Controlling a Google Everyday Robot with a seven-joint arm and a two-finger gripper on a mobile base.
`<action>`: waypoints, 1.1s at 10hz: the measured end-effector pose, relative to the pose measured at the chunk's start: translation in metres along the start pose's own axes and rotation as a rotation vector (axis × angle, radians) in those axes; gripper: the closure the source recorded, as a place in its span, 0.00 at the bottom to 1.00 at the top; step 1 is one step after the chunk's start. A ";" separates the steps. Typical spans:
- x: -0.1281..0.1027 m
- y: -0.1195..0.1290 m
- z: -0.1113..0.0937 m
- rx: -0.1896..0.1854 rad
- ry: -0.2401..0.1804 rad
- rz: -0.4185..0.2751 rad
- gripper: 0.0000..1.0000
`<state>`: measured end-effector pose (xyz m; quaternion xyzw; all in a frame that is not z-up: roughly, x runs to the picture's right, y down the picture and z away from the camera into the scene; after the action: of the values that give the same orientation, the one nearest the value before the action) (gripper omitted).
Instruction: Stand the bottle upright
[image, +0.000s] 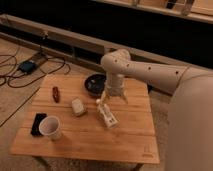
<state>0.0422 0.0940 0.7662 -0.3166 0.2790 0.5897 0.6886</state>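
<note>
The bottle (106, 114) lies on its side near the middle of the wooden table (135, 140). It is clear plastic with a pale label, and its white cap points toward the far side. My gripper (113, 98) hangs pointing down just beyond the cap end, well above the tabletop. It is open, with nothing between its fingers. The white arm reaches in from the right.
A dark bowl (94, 83) sits just left of the gripper. A whitish rounded block (77, 106) lies left of the bottle, with a red item (56, 93) farther left. A white paper cup (50, 127) and a black object (37, 124) stand front left. Cables (30, 67) cross the floor.
</note>
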 end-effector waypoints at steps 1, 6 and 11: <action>0.000 0.003 0.005 0.024 0.007 -0.024 0.20; -0.005 0.013 0.028 0.173 0.056 -0.114 0.20; -0.016 0.017 0.043 0.291 0.145 -0.115 0.20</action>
<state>0.0232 0.1183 0.8043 -0.2705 0.3919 0.4784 0.7378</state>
